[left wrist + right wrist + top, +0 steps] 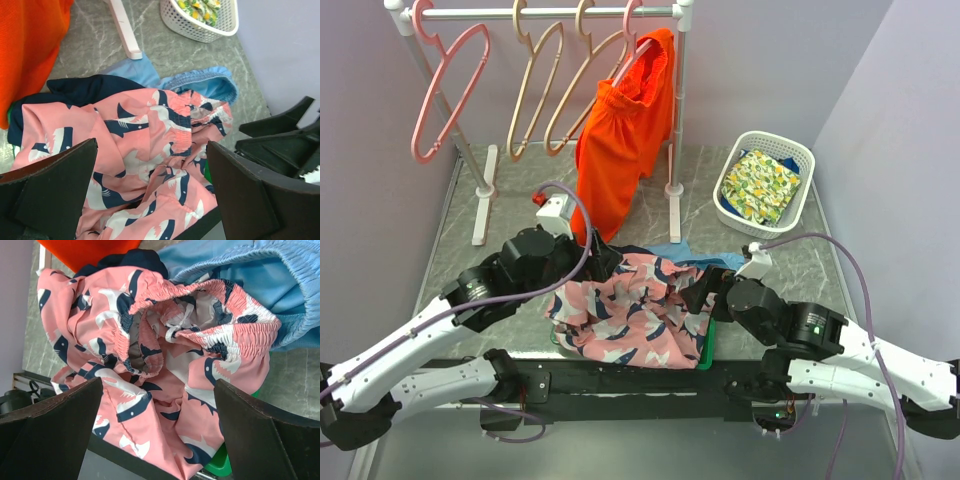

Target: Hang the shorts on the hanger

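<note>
The shorts (630,310) lay bunched on the table (455,215), low in the middle of the top view, right between both arms. Both jaws were wide open, holding nothing. The waistband (250,325) faced the right jaws, which looked nearer.

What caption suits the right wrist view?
Open jaws flank the crumpled pink shorts, gathered waistband gaping, blue cloth beside.

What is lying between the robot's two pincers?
The pink shorts, bunched up, lie between the left pincer and the right pincer. The top view shows it best.
</note>
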You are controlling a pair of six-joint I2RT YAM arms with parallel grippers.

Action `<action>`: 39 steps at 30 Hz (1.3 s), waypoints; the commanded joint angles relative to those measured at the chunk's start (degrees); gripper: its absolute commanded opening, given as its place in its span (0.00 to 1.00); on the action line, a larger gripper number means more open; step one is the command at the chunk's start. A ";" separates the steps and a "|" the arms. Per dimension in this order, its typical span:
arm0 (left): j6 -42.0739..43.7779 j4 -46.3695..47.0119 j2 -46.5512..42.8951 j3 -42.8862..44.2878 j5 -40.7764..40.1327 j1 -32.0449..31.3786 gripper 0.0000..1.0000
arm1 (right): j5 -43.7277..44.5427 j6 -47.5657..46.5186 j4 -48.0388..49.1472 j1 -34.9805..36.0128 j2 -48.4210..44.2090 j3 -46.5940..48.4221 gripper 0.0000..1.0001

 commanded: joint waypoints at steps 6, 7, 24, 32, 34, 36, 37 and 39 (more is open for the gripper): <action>0.58 -0.21 -2.60 1.84 -0.92 -0.09 0.96 | -0.14 -0.98 1.67 -0.24 1.36 2.19 1.00; 0.49 -0.48 -2.43 1.93 -1.18 -0.09 0.96 | -0.40 -1.16 1.93 -0.33 1.54 2.28 1.00; -1.36 0.22 -2.34 0.61 -2.68 -0.09 0.96 | -10.43 -4.85 18.20 -0.42 22.98 6.76 0.91; -1.00 0.92 -2.25 0.43 -2.15 -0.09 0.96 | -12.79 -4.58 23.38 -3.57 27.55 6.50 0.55; -0.74 1.01 -1.99 0.52 -1.89 -0.09 0.96 | -12.62 -5.11 21.90 -4.10 28.43 9.74 0.23; -0.21 1.45 -2.07 0.70 -1.01 -0.09 0.96 | -12.18 -6.78 19.97 -4.28 28.35 14.92 0.00; 0.14 1.54 -2.07 0.78 -0.75 -0.09 0.96 | -11.83 -8.26 18.04 -4.28 27.65 16.85 0.00; 0.75 1.89 -2.34 1.31 0.13 -0.09 0.96 | -12.00 -9.85 16.01 -4.28 26.60 22.30 0.00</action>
